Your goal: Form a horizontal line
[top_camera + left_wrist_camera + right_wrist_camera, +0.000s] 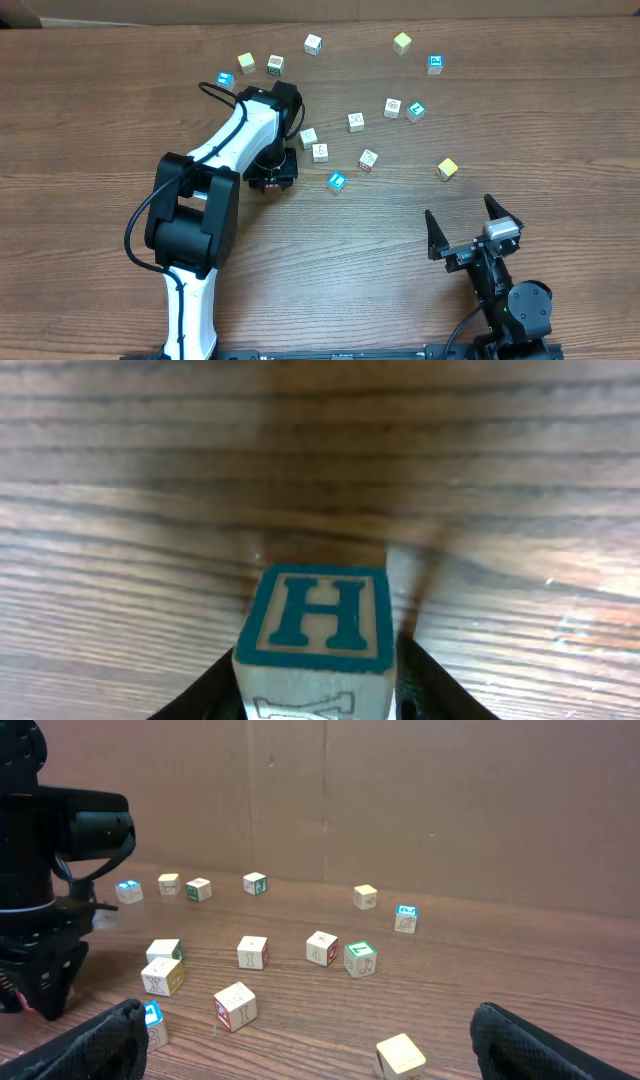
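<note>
The horizontal line is out of view; every cube that shows lies apart from the others. My left gripper (270, 182) points down at the table left of centre. In the left wrist view a white cube with a teal H (318, 615) sits between its black fingers (205, 695), which press against both of its sides. The arm hides most of this cube in the overhead view. My right gripper (460, 225) is open at the front right, well clear of the cubes, with nothing between its fingers (550, 1040).
Loose cubes lie scattered across the far half of the table: a blue one (336, 181) and two white ones (320, 152) (308, 137) right of the left gripper, a yellow one (447, 168) beyond the right gripper, and several more further back (313, 44). A cardboard wall (400, 800) runs along the far edge.
</note>
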`<state>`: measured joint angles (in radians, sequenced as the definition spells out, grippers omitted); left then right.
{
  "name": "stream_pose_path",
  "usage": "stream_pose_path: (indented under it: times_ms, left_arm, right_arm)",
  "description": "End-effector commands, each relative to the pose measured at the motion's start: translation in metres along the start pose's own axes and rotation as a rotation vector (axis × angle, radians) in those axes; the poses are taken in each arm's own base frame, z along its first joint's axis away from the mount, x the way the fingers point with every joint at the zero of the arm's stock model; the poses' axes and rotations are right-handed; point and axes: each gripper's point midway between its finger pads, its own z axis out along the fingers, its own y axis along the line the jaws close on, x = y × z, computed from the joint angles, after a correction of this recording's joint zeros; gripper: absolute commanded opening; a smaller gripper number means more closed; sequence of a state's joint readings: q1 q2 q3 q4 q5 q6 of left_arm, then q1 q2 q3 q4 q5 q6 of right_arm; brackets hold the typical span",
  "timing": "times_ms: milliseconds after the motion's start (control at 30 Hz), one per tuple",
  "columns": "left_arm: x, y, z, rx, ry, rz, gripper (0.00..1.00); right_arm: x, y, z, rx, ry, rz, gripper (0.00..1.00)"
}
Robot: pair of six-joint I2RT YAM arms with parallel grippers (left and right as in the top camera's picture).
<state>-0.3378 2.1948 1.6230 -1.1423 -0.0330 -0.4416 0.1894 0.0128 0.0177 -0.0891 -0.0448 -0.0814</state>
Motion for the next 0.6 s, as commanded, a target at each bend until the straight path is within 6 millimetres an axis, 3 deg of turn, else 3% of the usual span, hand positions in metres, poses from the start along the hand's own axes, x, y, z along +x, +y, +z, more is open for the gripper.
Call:
stream_pose_path:
  times_ms: [0, 267, 433, 567]
  left_arm:
    - [-0.006, 0.005, 0.001, 0.010, -0.014, -0.026, 0.40]
    - [-0.012, 0.008, 0.000, 0.017, -0.027, -0.029, 0.49]
    - [-0.018, 0.006, -0.006, 0.027, -0.046, -0.029, 0.40]
    - [-0.019, 0.005, -0.007, 0.029, -0.051, -0.030, 0.38]
  right_arm:
    - [0.001, -0.001, 0.000, 0.003, -0.008, 0.005, 1.00]
    - [0.001, -0.001, 0.000, 0.003, -0.008, 0.005, 1.00]
    - [0.001, -0.001, 0.000, 0.003, -0.008, 0.006, 1.00]
    - [0.001, -0.001, 0.000, 0.003, -0.008, 0.005, 1.00]
